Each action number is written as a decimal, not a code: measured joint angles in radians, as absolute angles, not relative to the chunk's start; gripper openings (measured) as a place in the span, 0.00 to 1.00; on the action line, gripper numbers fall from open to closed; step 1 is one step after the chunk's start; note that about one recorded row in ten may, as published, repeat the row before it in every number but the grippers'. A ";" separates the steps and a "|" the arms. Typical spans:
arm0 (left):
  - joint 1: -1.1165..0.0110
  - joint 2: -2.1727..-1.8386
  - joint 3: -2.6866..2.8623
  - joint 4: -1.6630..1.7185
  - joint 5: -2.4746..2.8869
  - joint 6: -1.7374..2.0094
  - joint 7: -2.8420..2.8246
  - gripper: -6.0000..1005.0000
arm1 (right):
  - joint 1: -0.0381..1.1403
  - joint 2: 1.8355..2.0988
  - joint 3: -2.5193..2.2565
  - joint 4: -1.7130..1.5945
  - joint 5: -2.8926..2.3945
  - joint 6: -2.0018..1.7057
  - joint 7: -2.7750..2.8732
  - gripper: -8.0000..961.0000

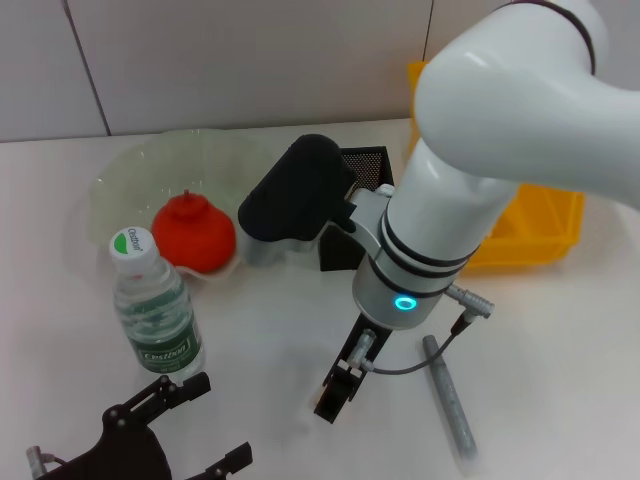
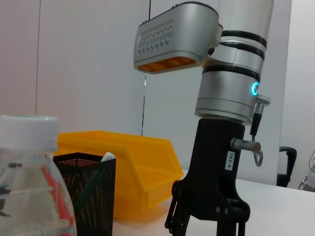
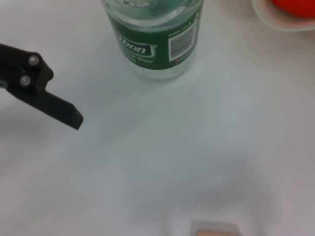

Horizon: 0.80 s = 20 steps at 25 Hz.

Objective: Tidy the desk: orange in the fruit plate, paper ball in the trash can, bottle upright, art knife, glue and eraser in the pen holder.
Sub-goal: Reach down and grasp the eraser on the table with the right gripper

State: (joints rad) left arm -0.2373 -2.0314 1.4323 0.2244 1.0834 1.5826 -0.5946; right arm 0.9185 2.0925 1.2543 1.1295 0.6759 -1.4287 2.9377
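Observation:
The clear bottle (image 1: 155, 310) with a green label stands upright at the front left, also seen as the bottle (image 3: 152, 39) and the bottle (image 2: 29, 182). The orange (image 1: 193, 232) lies in the pale green fruit plate (image 1: 150, 165). The black mesh pen holder (image 1: 362, 165) is half hidden behind my right arm; a white tip (image 2: 108, 156) pokes out of it. A grey art knife (image 1: 448, 395) lies on the table at the front right. My right gripper (image 1: 340, 385) hangs low over the table left of the knife. My left gripper (image 1: 215, 425) is open beside the bottle. Paper ball, glue and eraser are out of view.
A yellow bin (image 1: 530, 230) stands at the back right, behind the pen holder (image 2: 86, 191). A small tan thing (image 3: 214, 228) shows blurred at the edge of the right wrist view. White table (image 1: 270, 330) lies between bottle and right gripper.

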 joint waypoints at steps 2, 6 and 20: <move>-0.237 -2.031 1.432 0.226 1.084 1.583 -0.594 0.84 | 0.925 2.092 1.248 1.119 0.685 -1.422 2.938 0.82; -0.238 -2.031 1.433 0.225 1.084 1.583 -0.594 0.84 | 0.932 2.092 1.243 1.107 0.689 -1.415 2.938 0.82; -0.238 -2.037 1.436 0.224 1.085 1.583 -0.594 0.84 | 0.941 2.092 1.223 1.081 0.709 -1.377 2.940 0.81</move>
